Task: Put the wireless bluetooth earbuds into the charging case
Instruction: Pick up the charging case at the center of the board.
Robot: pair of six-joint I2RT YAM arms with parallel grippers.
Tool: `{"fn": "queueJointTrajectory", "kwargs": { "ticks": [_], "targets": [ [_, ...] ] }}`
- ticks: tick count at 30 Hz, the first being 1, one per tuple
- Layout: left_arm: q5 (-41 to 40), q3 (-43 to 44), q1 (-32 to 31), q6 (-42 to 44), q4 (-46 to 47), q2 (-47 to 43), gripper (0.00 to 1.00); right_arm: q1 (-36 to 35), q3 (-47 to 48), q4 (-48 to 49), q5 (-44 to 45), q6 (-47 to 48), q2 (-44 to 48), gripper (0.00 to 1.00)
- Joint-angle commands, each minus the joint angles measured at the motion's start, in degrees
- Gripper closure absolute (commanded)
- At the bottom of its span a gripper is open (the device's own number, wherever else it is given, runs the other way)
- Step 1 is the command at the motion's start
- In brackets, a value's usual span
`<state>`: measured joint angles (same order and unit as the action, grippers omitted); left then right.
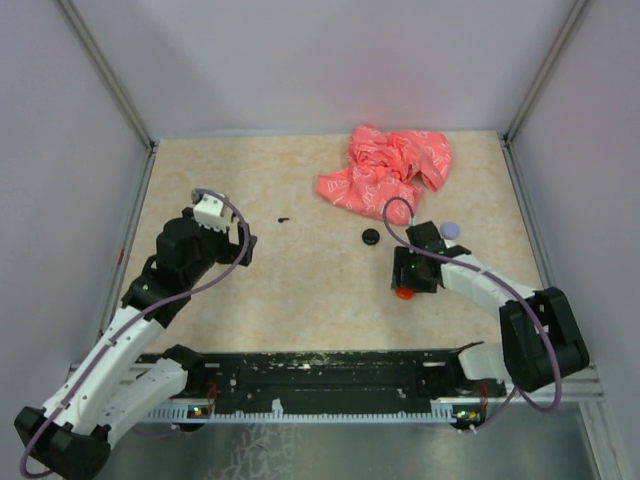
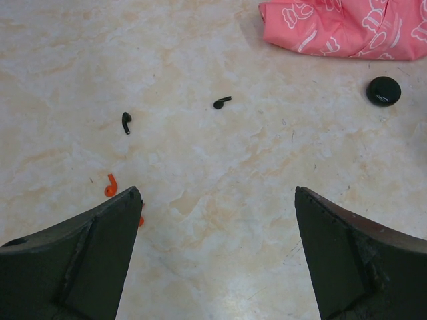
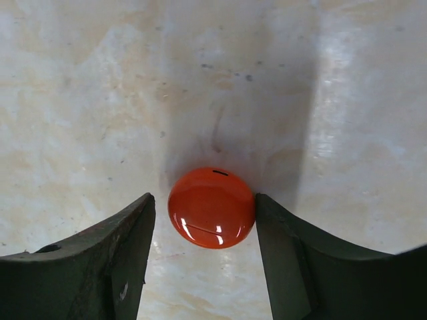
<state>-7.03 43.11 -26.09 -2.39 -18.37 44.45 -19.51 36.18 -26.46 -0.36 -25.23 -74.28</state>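
Orange and glossy, the round orange charging case (image 3: 211,207) sits on the desk (image 3: 80,100) between the fingers of the right pincer (image 3: 205,199). The pincer is spread around it, not yet pinching. The finger (image 3: 287,253) on the right of the wrist view touches the case's side. The other finger (image 3: 113,260) stands just beside it with a sliver of desk showing between. The case is closed, with a small dark slot at the edge farthest from the pincer.

The left pincer (image 2: 217,191) is spread wide over bare desk and holds nothing. Ahead of it, toward its left-hand finger, lies a black earbud (image 2: 126,122). A second black earbud (image 2: 221,103) lies farther out, about in line with the gap. An orange earbud (image 2: 110,186) lies just ahead of the left-hand fingertip, and another orange bit peeks out at that finger's edge. Well ahead on the other side rests a black charging case (image 2: 383,91), with a crumpled pink cloth (image 2: 347,27) beyond it.

Just past the right pincer's arm is a pale purple disc (image 1: 450,229).
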Motion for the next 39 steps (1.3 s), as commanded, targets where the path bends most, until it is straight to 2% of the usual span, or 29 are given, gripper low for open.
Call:
{"fn": "queueJointTrajectory", "kwargs": {
  "ticks": [1,8,15,18,23,28,39],
  "targets": [
    [0.58,-0.43,0.47,-0.16,1.5,0.15,0.01,-6.25,4.33,1.85,2.4,-1.81,-2.9,0.4],
    [0.18,-0.5,0.53,-0.03,1.5,0.38,0.01,-15.19,12.62,4.13,2.94,-2.13,-11.75,0.4],
    [-0.18,-0.53,0.67,0.02,1.48,0.7,0.01,-21.66,18.11,1.79,6.16,-0.91,-15.5,0.31],
    [-0.18,-0.53,0.7,0.02,1.5,0.79,0.01,-22.56,17.89,-0.24,9.49,-0.61,-15.09,0.29],
    [-0.14,-0.56,0.79,0.06,1.43,1.05,0.01,-23.7,17.01,-1.7,10.22,0.72,-14.23,0.27],
    [-0.18,-0.51,0.78,-0.01,1.5,1.26,0.01,-24.19,15.93,-3.25,10.91,1.24,-14.28,0.27],
    [-0.27,-0.62,0.89,-0.07,1.47,1.64,0.01,-23.73,12.87,-7.87,19.37,1.32,-10.51,0.26]
  ]
}}
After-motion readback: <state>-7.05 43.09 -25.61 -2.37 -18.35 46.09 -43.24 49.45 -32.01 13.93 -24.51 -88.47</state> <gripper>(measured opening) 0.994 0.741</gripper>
